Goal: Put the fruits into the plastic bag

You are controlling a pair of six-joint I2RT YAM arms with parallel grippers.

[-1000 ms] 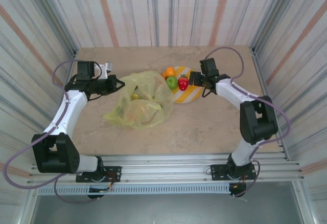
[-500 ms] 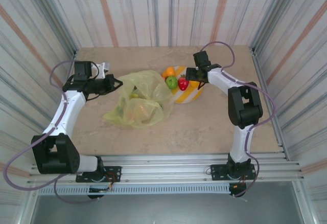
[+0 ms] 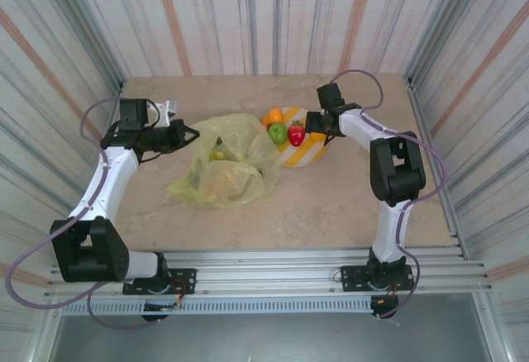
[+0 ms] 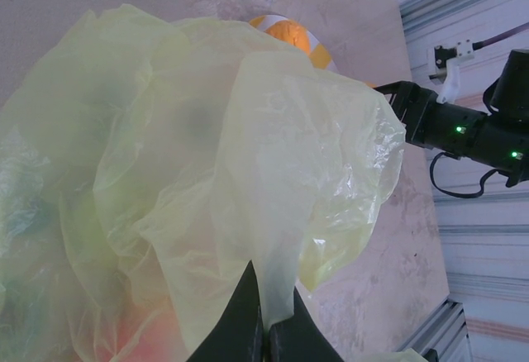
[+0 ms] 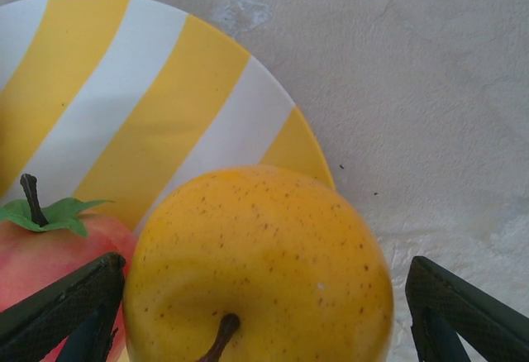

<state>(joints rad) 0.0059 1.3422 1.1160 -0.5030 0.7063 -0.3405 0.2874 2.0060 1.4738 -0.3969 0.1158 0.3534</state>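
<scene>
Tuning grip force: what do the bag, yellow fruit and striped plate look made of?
Bag: thin plastic film, translucent yellow-green, crinkled, colours showing through. Yellow fruit: probably moulded plastic; smooth speckled skin with soft sheen, though real fruit isn't excluded. Striped plate: smooth, fairly matte yellow-and-white surface; plastic or ceramic, can't tell.

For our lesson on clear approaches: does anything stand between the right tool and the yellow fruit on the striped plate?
Nothing visible does. The yellow fruit sits directly between the open fingers of the right tool; the red fruit lies beside it, close to one finger.
</scene>
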